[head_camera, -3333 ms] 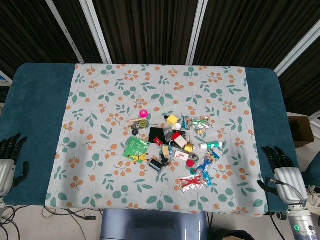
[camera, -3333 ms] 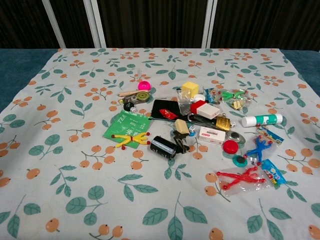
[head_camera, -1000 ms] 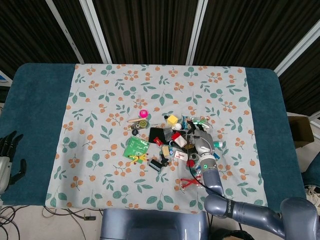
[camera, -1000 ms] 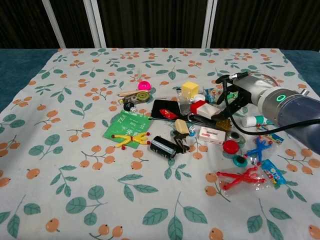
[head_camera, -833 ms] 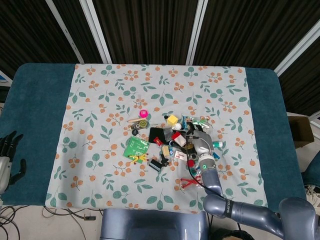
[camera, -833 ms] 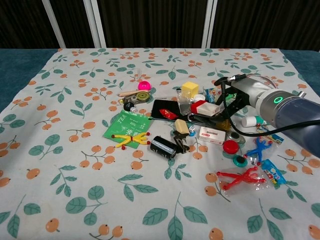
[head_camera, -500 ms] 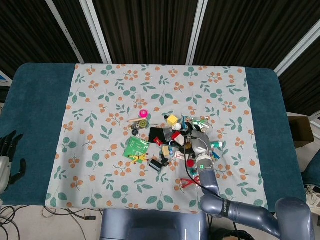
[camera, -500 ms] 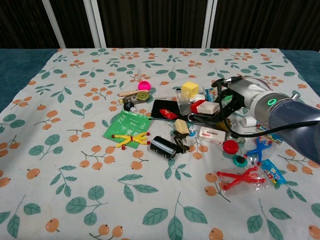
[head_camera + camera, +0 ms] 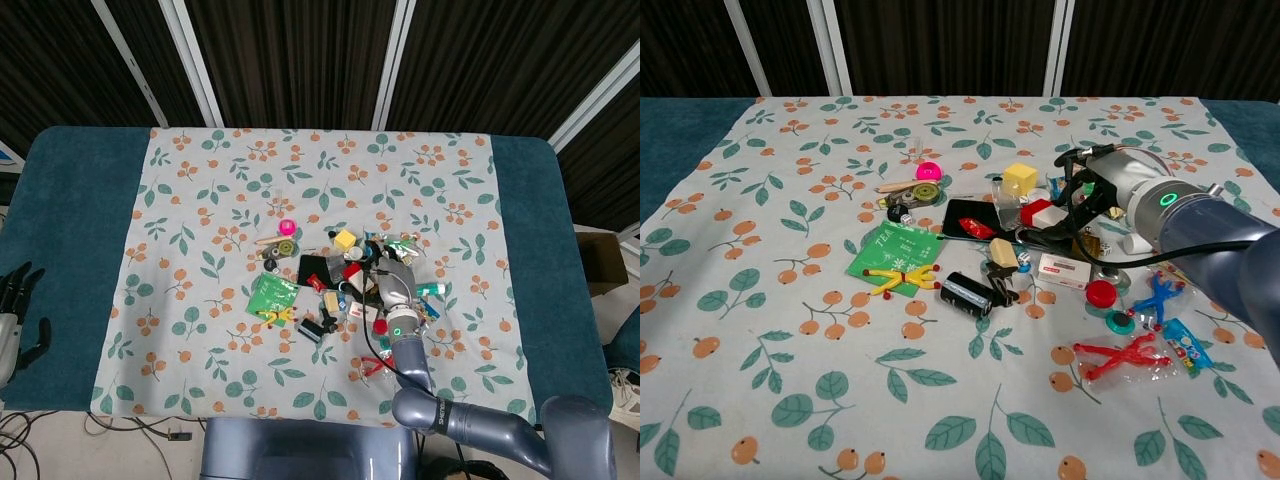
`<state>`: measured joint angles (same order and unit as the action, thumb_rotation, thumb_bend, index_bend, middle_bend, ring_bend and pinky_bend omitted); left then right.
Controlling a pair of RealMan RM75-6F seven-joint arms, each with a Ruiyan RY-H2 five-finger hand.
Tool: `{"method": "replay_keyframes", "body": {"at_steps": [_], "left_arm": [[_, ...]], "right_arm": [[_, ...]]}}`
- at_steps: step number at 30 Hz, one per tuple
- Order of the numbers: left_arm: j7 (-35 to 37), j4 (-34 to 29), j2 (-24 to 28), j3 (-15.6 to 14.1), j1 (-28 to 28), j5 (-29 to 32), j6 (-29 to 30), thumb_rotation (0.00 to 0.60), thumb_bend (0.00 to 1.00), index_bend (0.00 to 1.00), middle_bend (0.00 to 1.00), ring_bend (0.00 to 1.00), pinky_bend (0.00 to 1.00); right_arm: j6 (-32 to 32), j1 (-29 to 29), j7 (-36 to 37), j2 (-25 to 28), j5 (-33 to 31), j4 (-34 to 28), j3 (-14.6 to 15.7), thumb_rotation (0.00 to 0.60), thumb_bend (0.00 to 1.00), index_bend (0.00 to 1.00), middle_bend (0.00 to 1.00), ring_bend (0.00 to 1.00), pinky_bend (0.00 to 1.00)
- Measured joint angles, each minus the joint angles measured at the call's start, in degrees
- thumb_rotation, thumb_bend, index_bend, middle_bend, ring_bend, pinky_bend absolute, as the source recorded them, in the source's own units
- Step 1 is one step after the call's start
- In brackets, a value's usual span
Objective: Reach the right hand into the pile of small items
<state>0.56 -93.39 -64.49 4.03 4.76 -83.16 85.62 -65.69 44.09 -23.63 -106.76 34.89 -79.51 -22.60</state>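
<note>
Fingers of the right hand point(image 9: 1080, 205) lay among the pile of small items point(image 9: 1040, 250), grasp unclear; only the head view showed the left hand point(image 9: 14, 315), released.

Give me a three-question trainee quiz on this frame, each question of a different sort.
1. True or false: the right hand is over the pile of small items.
2. Which lies nearest the table's front edge in the chest view? A) yellow cube B) red stretchy figure C) pink disc
3. Fill in: the left hand rests at the table's ____ edge in the head view.

Key: 1 true; 2 B; 3 left.
</note>
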Motion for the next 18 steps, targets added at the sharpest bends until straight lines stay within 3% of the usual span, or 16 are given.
{"method": "replay_keyframes", "body": {"at_steps": [12,18], "left_arm": [[-0.41,-0.63,0.05,0.19,0.01,0.28,0.04,0.600,0.58,0.07,0.00,0.00,0.04],[-0.35,-0.64,0.05,0.20,0.03,0.34,-0.04,0.600,0.58,0.07,0.00,0.00,0.04]], "right_arm": [[-0.31,0.54,-1.59,-1.06,-0.96,1.08,-1.12,0.600,0.26,0.16,0.43,0.12,0.23],[-0.31,0.43,-1.72,-1.36,-1.08,1.43,-1.49,0.600,0.36,0.18,0.47,0.14,0.23]]}}
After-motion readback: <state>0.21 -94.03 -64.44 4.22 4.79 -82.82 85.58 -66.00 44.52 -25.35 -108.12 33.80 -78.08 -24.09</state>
